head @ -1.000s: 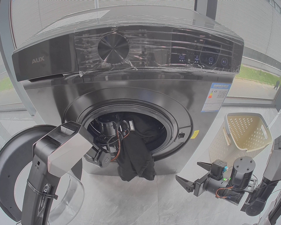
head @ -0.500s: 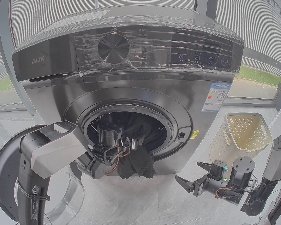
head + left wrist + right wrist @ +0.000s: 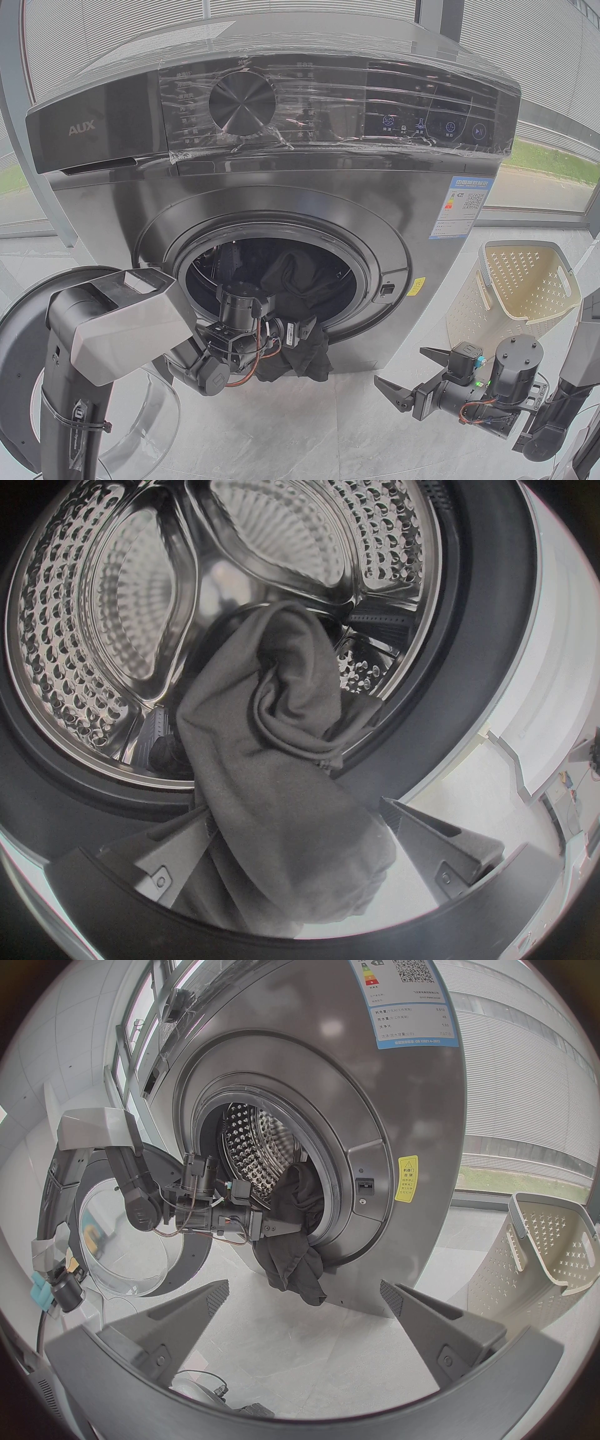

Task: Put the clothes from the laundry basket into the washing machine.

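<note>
A black garment (image 3: 299, 284) lies half in the washing machine (image 3: 281, 169). Its upper part is bunched inside the steel drum (image 3: 125, 605), and its lower part hangs over the door rim toward the floor. My left gripper (image 3: 307, 330) sits at the lower rim of the opening. It is open, with the garment (image 3: 281, 780) lying loosely between its spread fingers. My right gripper (image 3: 400, 369) is low over the floor to the right of the opening, open with nothing in it. The beige laundry basket (image 3: 525, 294) stands upright beside the washer's right flank.
The washer door (image 3: 25, 350) stands swung open at the left, behind my left arm. Grey floor tiles (image 3: 325, 425) stretch out in front of the machine. Glass walls surround the spot.
My left gripper has drawn back and down from inside the drum to the lower rim. More of the garment is now bunched in the drum and less hangs out. The right arm is still.
</note>
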Controlling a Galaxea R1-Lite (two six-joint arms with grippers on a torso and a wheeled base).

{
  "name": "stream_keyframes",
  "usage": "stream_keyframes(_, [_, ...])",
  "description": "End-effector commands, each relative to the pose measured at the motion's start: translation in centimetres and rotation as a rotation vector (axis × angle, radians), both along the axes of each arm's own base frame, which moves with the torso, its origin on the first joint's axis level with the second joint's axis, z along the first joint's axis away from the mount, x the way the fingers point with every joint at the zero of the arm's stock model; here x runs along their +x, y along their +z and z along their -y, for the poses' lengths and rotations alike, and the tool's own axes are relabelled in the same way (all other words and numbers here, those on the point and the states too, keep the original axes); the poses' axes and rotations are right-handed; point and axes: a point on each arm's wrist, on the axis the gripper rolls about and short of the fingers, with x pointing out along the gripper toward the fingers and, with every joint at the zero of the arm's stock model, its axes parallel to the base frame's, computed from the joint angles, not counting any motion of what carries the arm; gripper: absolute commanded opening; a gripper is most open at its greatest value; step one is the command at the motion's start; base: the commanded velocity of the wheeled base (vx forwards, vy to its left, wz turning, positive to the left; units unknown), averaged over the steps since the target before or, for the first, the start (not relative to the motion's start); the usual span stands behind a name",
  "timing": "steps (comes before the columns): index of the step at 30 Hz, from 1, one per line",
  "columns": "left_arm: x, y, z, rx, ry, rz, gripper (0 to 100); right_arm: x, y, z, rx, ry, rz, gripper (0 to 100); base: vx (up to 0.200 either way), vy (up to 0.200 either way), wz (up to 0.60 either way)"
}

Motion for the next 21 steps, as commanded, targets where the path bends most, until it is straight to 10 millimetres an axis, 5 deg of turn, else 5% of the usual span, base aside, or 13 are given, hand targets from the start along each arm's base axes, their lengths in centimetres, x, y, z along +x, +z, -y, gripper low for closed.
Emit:
stream_keyframes(1, [0.8, -1.5, -0.3, 0.009, 0.015, -0.016, 0, 0.0, -0.1, 0.0, -0.003, -0.002, -0.004, 100, 0.000, 0.000, 0.00])
stream_keyframes(9, [1.4, -0.8, 0.0, -0.016, 0.024, 0.021, 0, 0.0, -0.2, 0.0, -0.007, -0.002, -0.008, 100, 0.000, 0.000, 0.00])
stream_keyframes(19, [6.0, 3.8, -0.7, -0.149, 0.185, 0.268, 0, 0.1, -0.2, 0.0, -0.004, -0.003, -0.005, 100, 0.000, 0.000, 0.00])
stream_keyframes(20, [6.1, 3.8, -0.8, -0.151, 0.187, 0.269, 100, 0.1, -0.2, 0.0, -0.004, -0.003, -0.005, 100, 0.000, 0.000, 0.00])
stream_keyframes(21, [6.1, 3.8, -0.8, -0.151, 0.187, 0.270, 100, 0.1, -0.2, 0.0, -0.004, -0.003, -0.005, 100, 0.000, 0.000, 0.00])
